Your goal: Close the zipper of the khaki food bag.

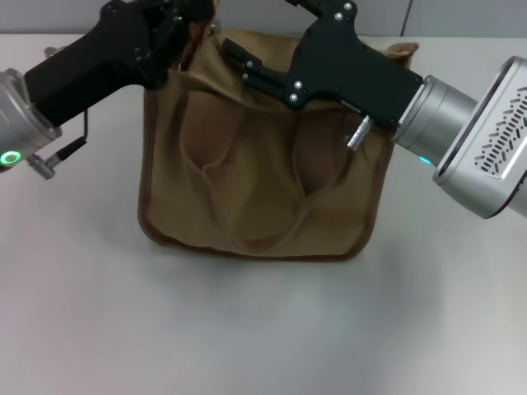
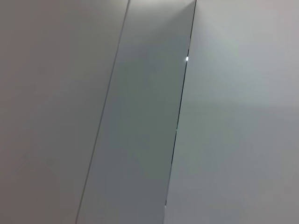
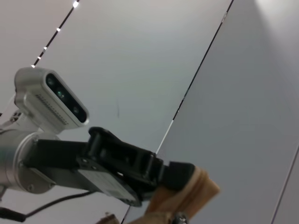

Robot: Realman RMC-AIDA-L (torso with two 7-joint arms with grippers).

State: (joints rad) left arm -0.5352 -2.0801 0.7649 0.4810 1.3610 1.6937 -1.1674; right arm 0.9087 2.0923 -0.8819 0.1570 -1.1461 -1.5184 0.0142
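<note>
Head view: the bag (image 1: 255, 181) sits toward the far edge of the bench (image 1: 247, 329), about midway between its left and right edges, handles drooping down the near face. The left claw (image 1: 191, 18) is at the bag's far left top corner, probably pinning the fabric so the top stays taut. The right claw (image 1: 233, 51) reaches along the top panel from the right, likely after the zipper pull, which its black body hides. The left claw is closed on the fabric and the right claw is open

Left wrist view: only pale wall panels, no bag or claw

Right wrist view: the left claw (image 3: 180, 175) appears clamped on a tan corner of the bag (image 3: 198, 189), which fits an anchoring hold against the zipper's drag
</note>
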